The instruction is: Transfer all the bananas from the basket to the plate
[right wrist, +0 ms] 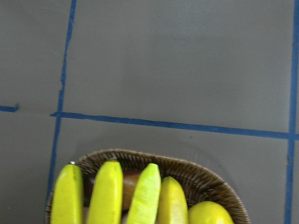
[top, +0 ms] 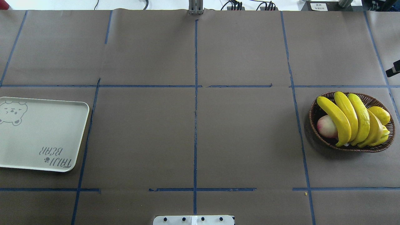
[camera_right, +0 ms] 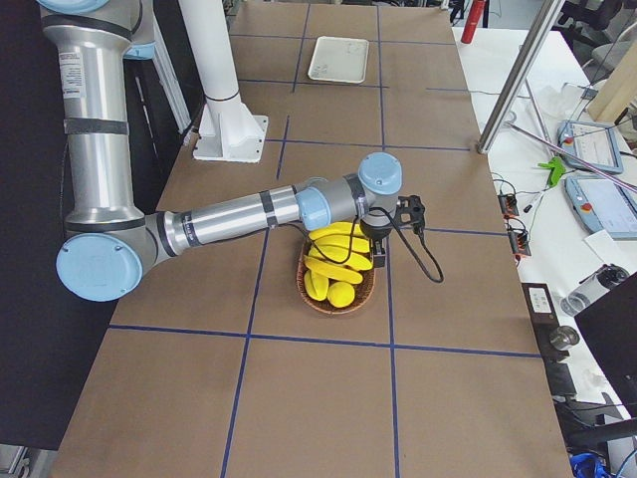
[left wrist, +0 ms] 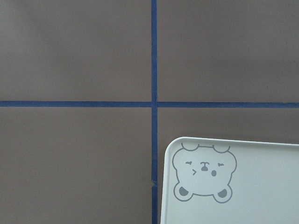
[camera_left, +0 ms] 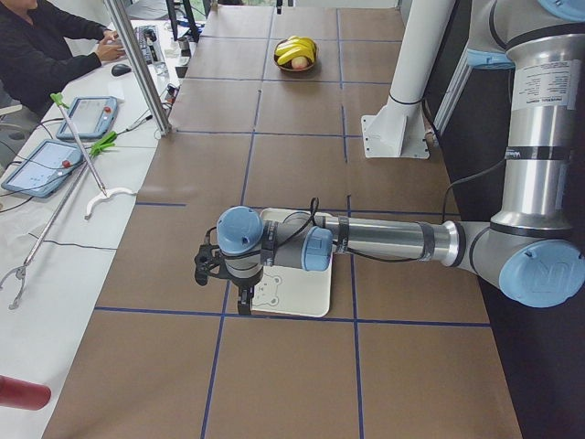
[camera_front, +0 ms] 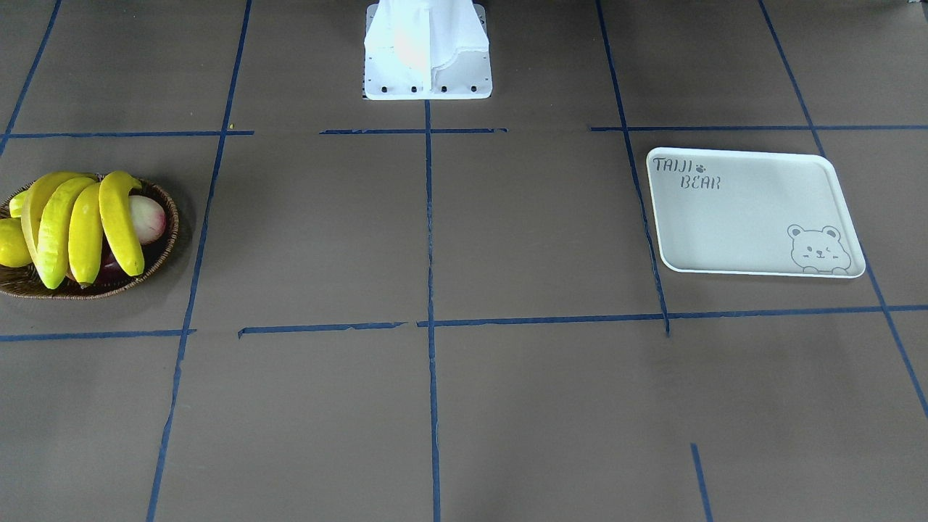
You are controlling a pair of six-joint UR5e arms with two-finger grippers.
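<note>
Several long yellow bananas (camera_front: pixel 85 221) lie side by side across the brown wicker basket (camera_front: pixel 163 254); they also show in the overhead view (top: pixel 350 117) and the right wrist view (right wrist: pixel 107 196). The white bear-printed plate (camera_front: pixel 747 210) lies bare at the table's other end (top: pixel 40 131). My left gripper (camera_left: pixel 245 302) hangs over the plate's bear corner (left wrist: pixel 261 186). My right gripper (camera_right: pixel 378 257) hangs over the basket's edge (camera_right: pixel 338 299). Both grippers show only in the side views, and they are open.
A pink-white apple (camera_front: pixel 148 217) and a stubby yellow fruit (camera_front: pixel 11 243) share the basket. The robot's white base (camera_front: pixel 428 51) stands at the table's middle edge. A metal pole (camera_left: pixel 137 64) and a seated operator (camera_left: pixel 46 46) are along the far side.
</note>
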